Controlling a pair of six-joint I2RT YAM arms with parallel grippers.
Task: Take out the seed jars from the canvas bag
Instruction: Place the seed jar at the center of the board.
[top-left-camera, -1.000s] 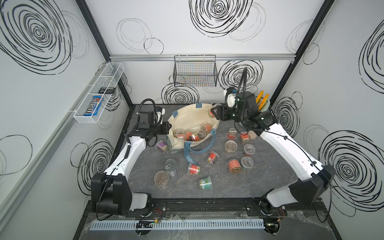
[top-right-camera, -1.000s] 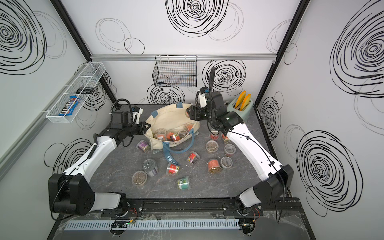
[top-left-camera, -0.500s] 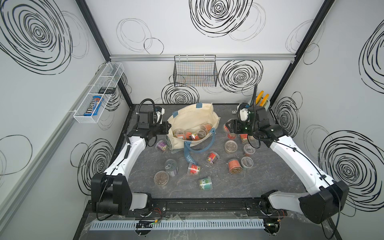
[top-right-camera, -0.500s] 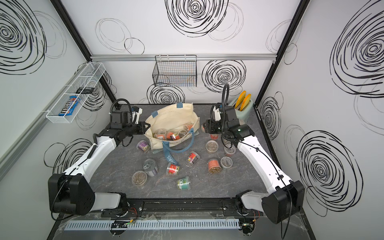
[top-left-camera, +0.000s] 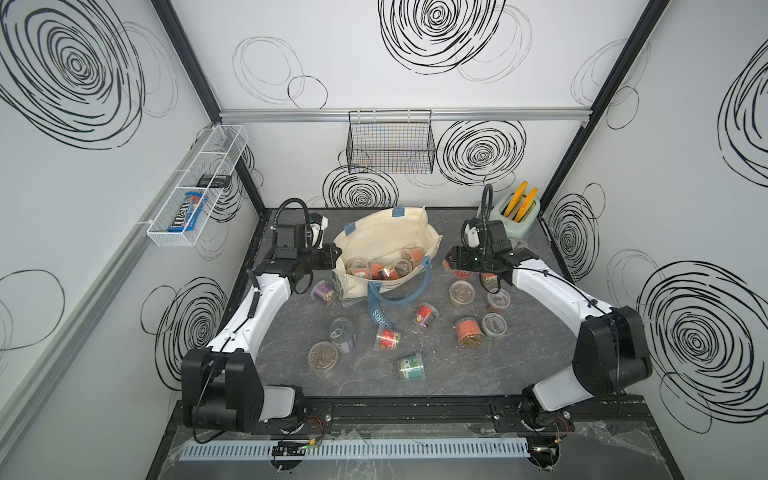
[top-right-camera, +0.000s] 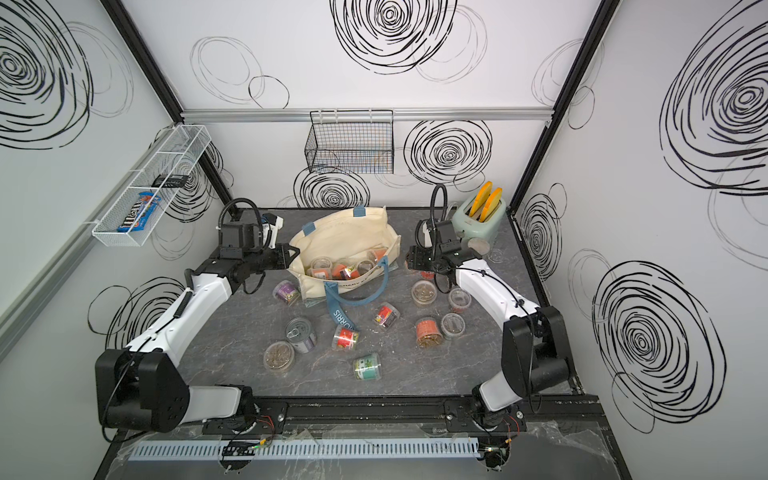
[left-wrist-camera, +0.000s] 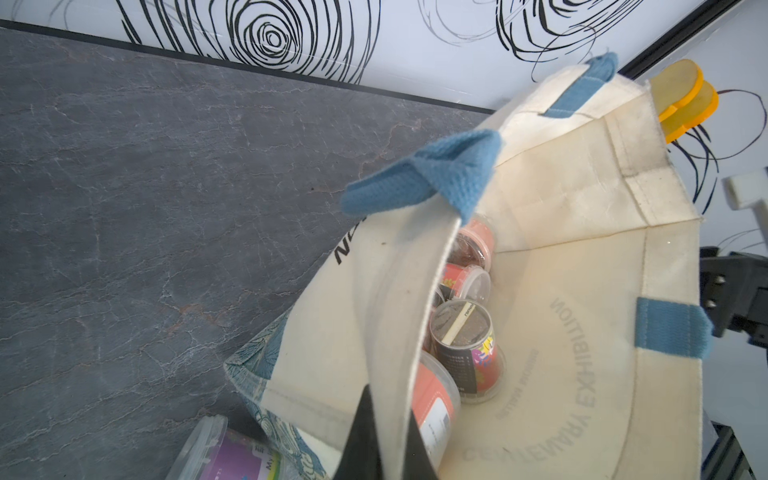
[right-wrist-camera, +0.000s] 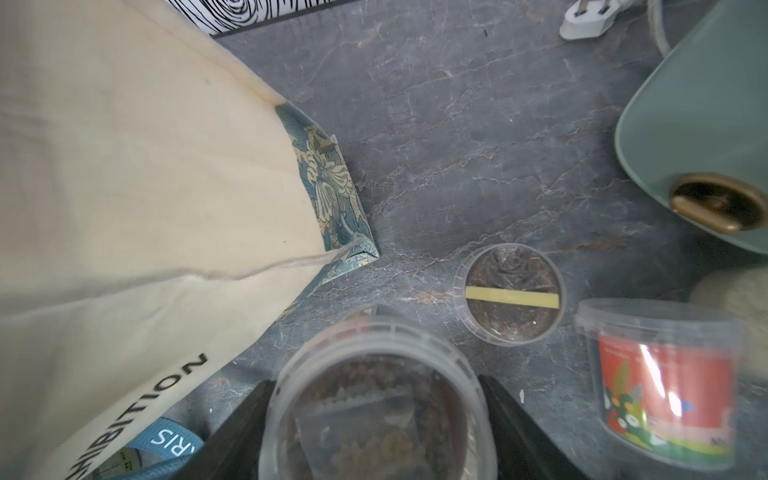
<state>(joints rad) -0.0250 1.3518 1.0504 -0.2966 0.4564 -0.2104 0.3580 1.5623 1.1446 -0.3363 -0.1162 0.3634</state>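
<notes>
**Left gripper** (left-wrist-camera: 388, 436): closed, pinching the rim of the canvas bag (top-left-camera: 386, 245), which sits at centre frame in both top views. **Right gripper** (right-wrist-camera: 376, 419): clasping a held jar (right-wrist-camera: 376, 386) just right of the bag. Bagged jars (top-left-camera: 382, 268) show in its mouth; loose jars (top-left-camera: 461, 293) lie scattered below and right on the table (top-left-camera: 519, 365).

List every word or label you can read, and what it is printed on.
"HIBITION", start cut off: canvas bag.
"ORRIS": blue strap.
"m&m's": candy pack in the wall rack.
"EXHIBITION", mirrored through the cloth: the bag's inside, left wrist view.
Labels on the seed jars: too blurred to read.
</notes>
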